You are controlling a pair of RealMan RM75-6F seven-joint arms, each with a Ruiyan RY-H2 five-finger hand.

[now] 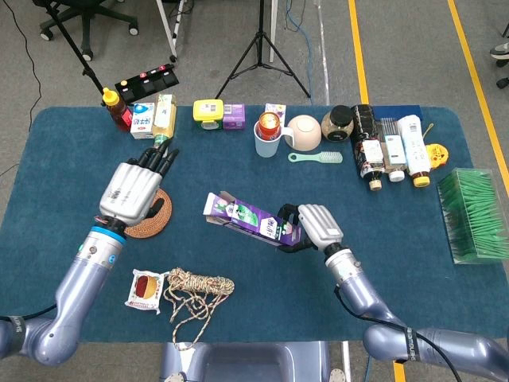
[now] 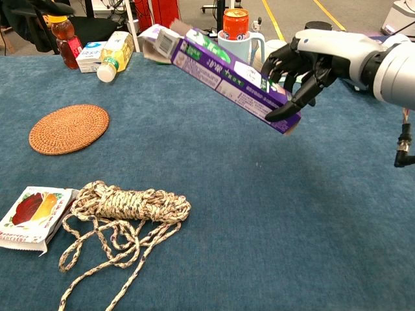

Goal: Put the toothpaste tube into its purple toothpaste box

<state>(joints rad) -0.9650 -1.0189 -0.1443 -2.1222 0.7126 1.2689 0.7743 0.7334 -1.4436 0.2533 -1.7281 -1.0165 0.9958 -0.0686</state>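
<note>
Here we see the right hand [image 1: 314, 227] clamped on the near end of the purple toothpaste box [image 1: 253, 222], lifting it clear of the blue table [image 1: 398, 239] with its far end tilted upward; in the chest view the box [image 2: 228, 69] slants across the upper frame, its open flap end high at the left. Only pale flaps show at that open end, and we cannot tell whether the toothpaste tube sits inside. The left hand [image 1: 132, 190] hangs well apart from the box, fingers spread and holding nothing, above the woven coaster [image 1: 153, 219]. Between the two hands lies a broad bare stretch of cloth. Toward the near edge rest the coiled rope [image 1: 196, 288] and, touching it, a small snack packet [image 1: 144, 290]. Bottles and cartons line the far edge, with a green-filled clear bin [image 1: 475, 215] at the right edge. The chest view shows the box's barcode flap and the packet's fruit picture; only the head view shows the whole left hand.
</note>
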